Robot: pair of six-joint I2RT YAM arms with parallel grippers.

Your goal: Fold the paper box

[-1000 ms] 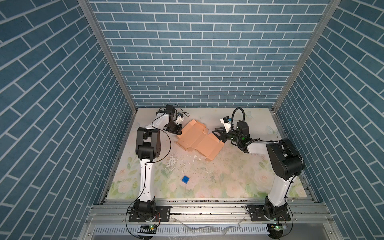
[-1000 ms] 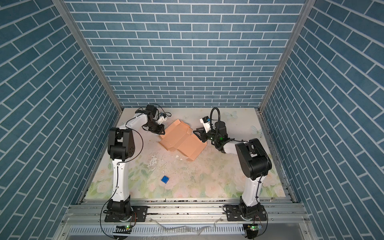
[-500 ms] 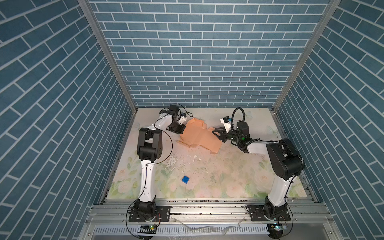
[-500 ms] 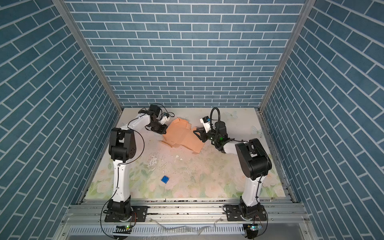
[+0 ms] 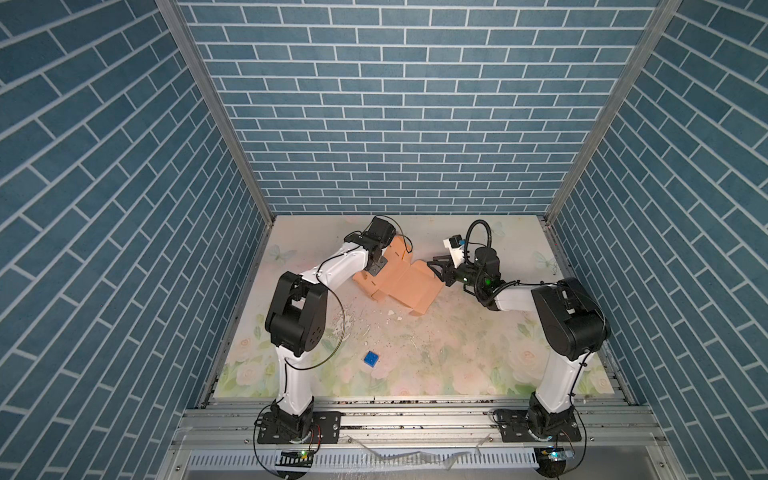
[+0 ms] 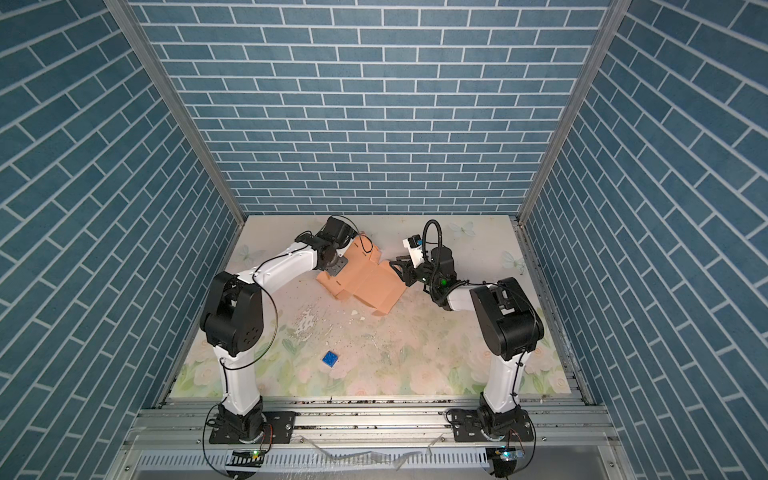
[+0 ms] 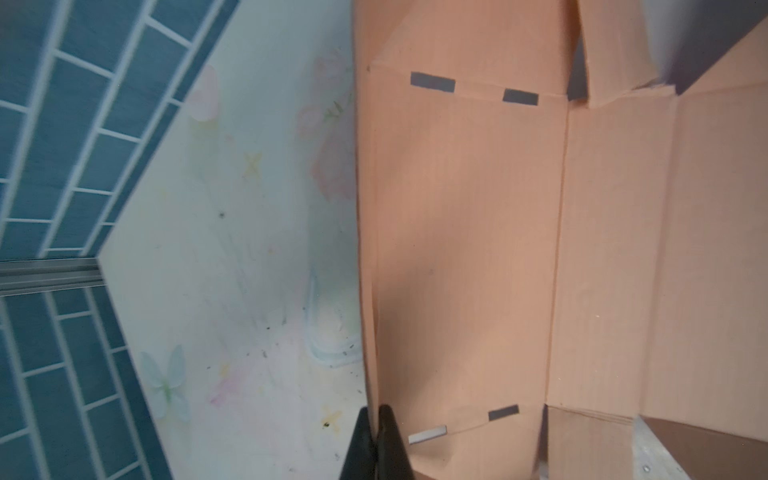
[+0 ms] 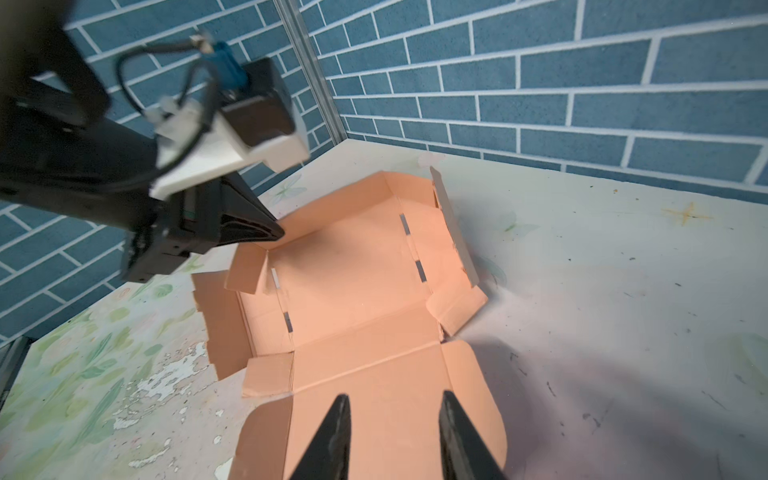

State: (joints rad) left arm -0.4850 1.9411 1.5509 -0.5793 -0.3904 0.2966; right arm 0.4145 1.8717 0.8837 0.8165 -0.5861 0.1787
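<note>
The paper box (image 5: 405, 282) (image 6: 368, 284) is a peach cardboard blank lying unfolded at the back middle of the table, inner face up. My left gripper (image 7: 376, 417) (image 5: 376, 266) is shut on the edge of its far side wall, which stands raised off the table. In the right wrist view that gripper's dark fingertips (image 8: 270, 230) pinch the wall beside the box floor (image 8: 353, 270). My right gripper (image 8: 392, 405) (image 5: 437, 270) is open above the lid panel (image 8: 395, 374), with nothing between its fingers.
A small blue cube (image 5: 370, 359) (image 6: 330, 359) lies on the flowered table mat (image 5: 457, 353) toward the front. White flakes (image 5: 349, 320) are scattered in front of the box. Blue brick walls close in the back and both sides.
My left gripper closed onto the box's side wall and lifted it, so the flat blank now has that side raised. The right gripper has stayed open in place.
</note>
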